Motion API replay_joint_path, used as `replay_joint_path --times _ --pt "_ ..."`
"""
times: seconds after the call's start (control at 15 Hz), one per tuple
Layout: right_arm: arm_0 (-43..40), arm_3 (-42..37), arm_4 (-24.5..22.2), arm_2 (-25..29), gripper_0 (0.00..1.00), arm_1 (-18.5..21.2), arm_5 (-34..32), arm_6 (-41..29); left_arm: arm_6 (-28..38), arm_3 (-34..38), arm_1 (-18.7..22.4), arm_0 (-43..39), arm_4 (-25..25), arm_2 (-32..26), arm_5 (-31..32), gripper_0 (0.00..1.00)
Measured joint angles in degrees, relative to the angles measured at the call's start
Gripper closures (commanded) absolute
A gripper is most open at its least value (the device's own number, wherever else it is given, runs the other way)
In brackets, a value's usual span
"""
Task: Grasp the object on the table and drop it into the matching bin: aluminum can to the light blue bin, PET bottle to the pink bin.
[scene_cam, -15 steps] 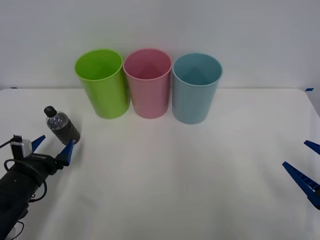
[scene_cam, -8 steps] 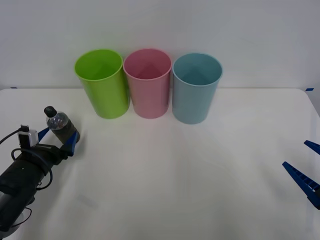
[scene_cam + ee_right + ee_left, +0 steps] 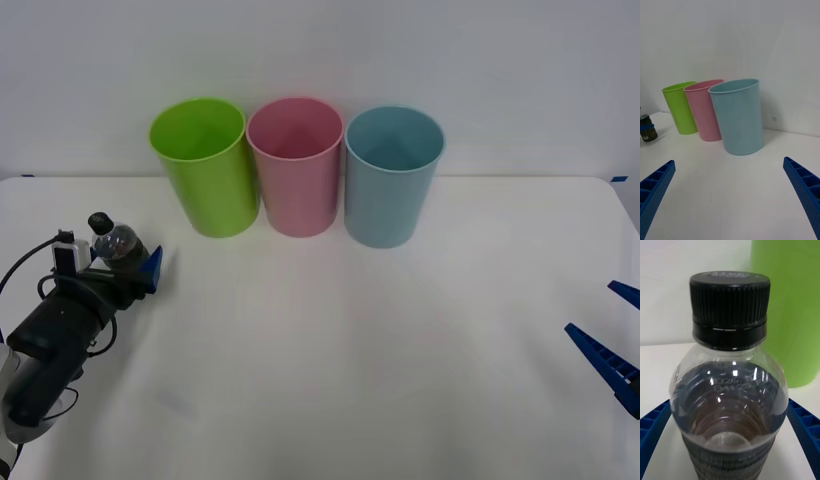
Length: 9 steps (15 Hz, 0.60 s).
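Left gripper (image 3: 125,268) fingers wide w/ PET bottle (image 3: 118,245) between (label unreadable); lime green bin (image 3: 205,165) stands beside pink bin (image 3: 296,163). Right gripper (image 3: 620,335) spread, idle.

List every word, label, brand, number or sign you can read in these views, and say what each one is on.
No text can be read.
PET bottle: faint embossed marks on the black cap and a dark label band low on the body, both too blurred to read.
Pink bin, light blue bin, lime green bin: plain, no markings.
Table: plain white, no signs.
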State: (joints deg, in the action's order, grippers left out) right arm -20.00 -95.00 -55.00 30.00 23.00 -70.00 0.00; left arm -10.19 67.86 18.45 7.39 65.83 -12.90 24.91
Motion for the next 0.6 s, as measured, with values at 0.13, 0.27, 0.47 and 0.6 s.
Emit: replay_joint_path --times 0.13,0.27,0.47,0.6 --pt "0.0 0.0 0.0 0.0 0.0 0.0 0.0 0.0 0.1 -0.5 -0.2 0.7 0.7 0.0 -0.2 0.0" --pt "0.0 0.0 0.0 0.0 0.0 0.0 0.0 0.0 0.2 -0.5 -0.3 0.7 0.9 0.0 -0.2 0.0" --pt "0.0 0.0 0.0 0.0 0.0 0.0 0.0 0.0 -0.1 -0.5 -0.3 0.8 1.0 0.1 -0.2 0.83" --pt "0.0 0.0 0.0 0.0 0.0 0.0 0.0 0.0 -0.2 -0.5 -0.3 0.7 1.1 0.1 -0.2 1.0"
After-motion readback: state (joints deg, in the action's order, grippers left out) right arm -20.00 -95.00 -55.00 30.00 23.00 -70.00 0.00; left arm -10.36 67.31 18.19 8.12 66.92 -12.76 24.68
